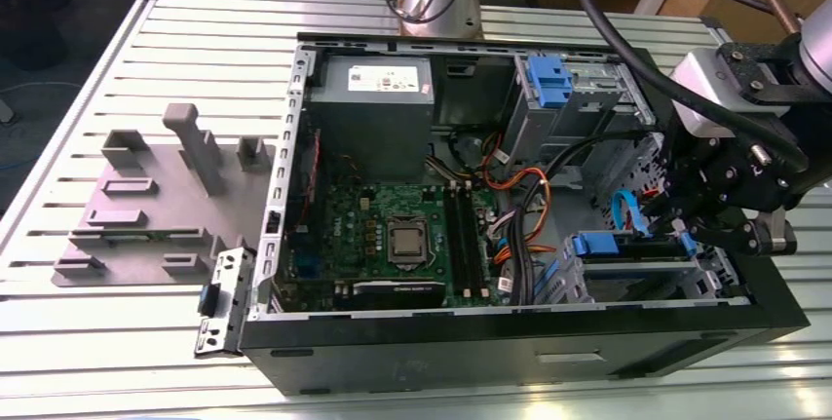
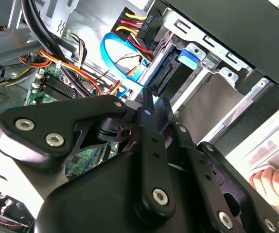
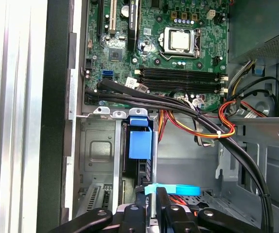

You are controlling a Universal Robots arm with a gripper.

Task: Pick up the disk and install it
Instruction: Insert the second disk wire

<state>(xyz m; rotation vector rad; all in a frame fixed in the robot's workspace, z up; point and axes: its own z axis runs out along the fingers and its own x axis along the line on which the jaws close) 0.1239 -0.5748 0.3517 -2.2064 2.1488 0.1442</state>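
With its jaws together, the tool [image 3: 156, 209] hangs over the disk [image 3: 140, 145] seated edge-on in the drive cage [image 3: 100, 150] of the open computer case [image 1: 280, 196], where nearby cables [image 3: 178, 104] could snag, I judge.

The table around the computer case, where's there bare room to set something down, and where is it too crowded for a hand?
The ribbed table is bare in front of the grey fixture block and between it and the table's far edge. Inside the computer case it is crowded: cables cross beside the motherboard, and the gripper hangs over the drive cage.
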